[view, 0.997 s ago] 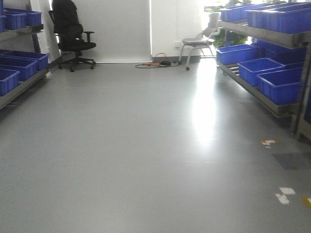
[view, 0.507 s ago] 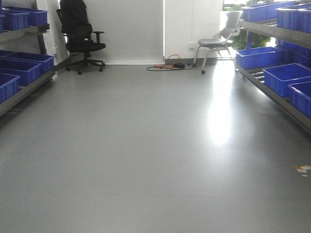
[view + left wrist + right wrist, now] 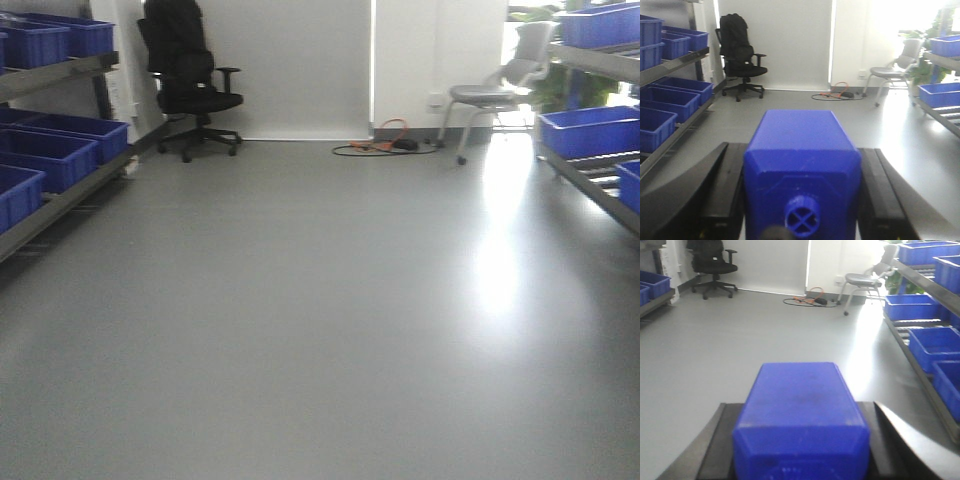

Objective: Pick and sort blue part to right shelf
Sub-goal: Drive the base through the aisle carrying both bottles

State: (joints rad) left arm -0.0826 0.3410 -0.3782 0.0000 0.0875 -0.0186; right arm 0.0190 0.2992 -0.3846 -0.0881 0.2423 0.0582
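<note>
Found blue part (image 3: 800, 435) gripped in right gripper (image 3: 801, 405), pinched between 2 black fingers (image 3: 717, 450), 1 touching each flank. Read sloped shoulders at near end. Cap cropped by lower edge of right wrist view, barely legible. Placed it out over grey floor (image 3: 715, 340), well apart from right shelf (image 3: 912, 362), which runs along right side of that view.

Found blue block (image 3: 802, 185) clenched in left gripper (image 3: 800, 147), likewise squeezed on both flanks by 2 black pads (image 3: 730, 200). Noted small round knob (image 3: 801, 222) with cross-shaped mark on its near face.

From front view:
- Logged right shelf at right edge, with steel rail and right bins (image 3: 588, 130) in blue on lower level, plus 1 more bin on upper level.
- Logged left shelf (image 3: 60, 200) opposite, carrying left bins (image 3: 50, 155), also blue, on 2 levels.
- Saw bright window glare on floor, right of centre.
- At back wall, marked black office chair (image 3: 195, 85) toward left and grey chair (image 3: 490, 95) toward right.
- Spotted orange and black cables (image 3: 385, 145) lying on floor between those 2 chairs.
</note>
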